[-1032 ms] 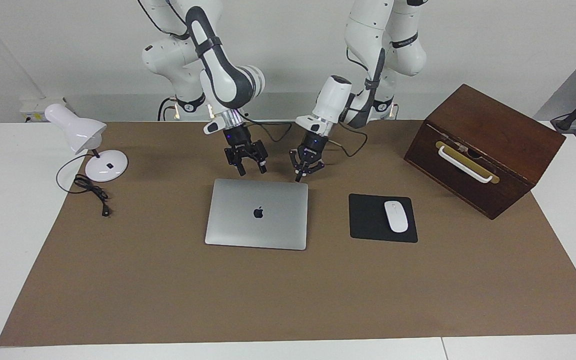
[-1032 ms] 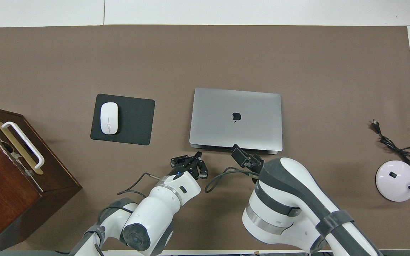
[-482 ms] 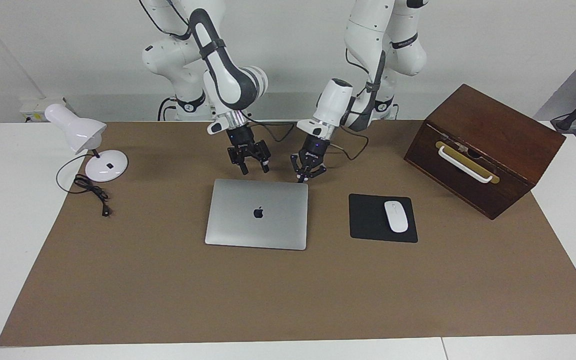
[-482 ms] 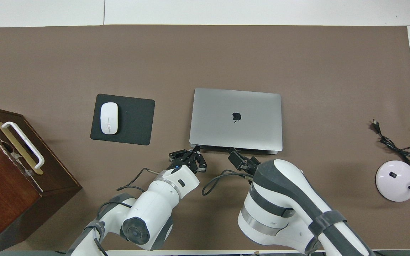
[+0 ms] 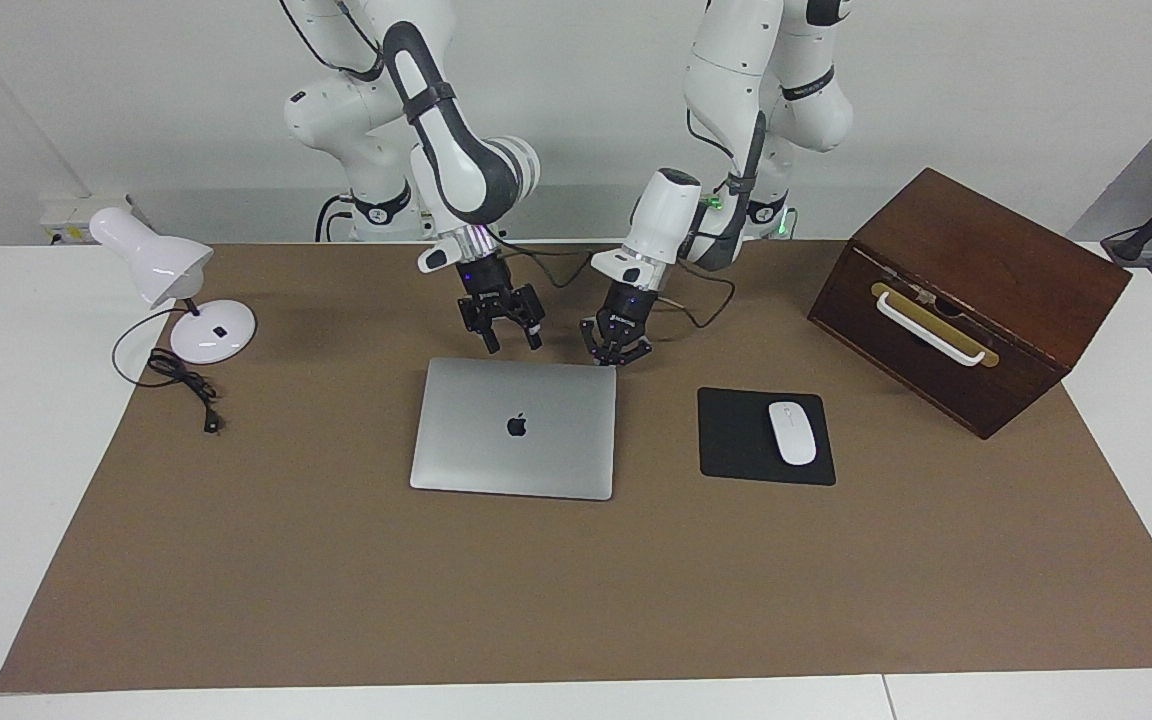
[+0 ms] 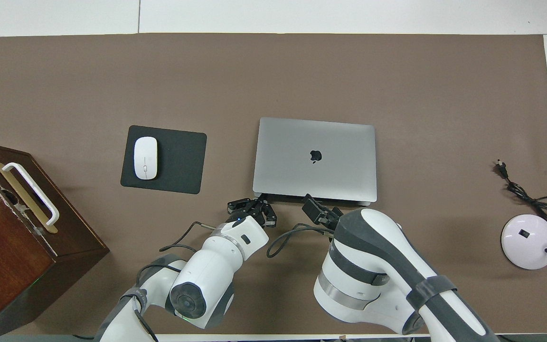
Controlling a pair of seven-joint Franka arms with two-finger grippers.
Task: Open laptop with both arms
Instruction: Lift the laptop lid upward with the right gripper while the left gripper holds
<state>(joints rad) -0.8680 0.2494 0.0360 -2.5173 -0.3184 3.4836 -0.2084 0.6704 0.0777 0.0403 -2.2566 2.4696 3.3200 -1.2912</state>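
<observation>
Two grippers were at the laptop (image 5: 514, 425) edge | left gripper (image 5: 616, 358) closed, empty | right gripper (image 5: 508, 341) open | best to hold base, lift lid slowly

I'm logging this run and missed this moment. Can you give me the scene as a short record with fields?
laptop: closed, flat on the brown mat
left gripper: shut, at the laptop's corner nearest the robots, toward the left arm's end
right gripper: open, just above the laptop's edge nearest the robots
mouse: on the black mousepad, beside the laptop
lid: not yet lifted
</observation>
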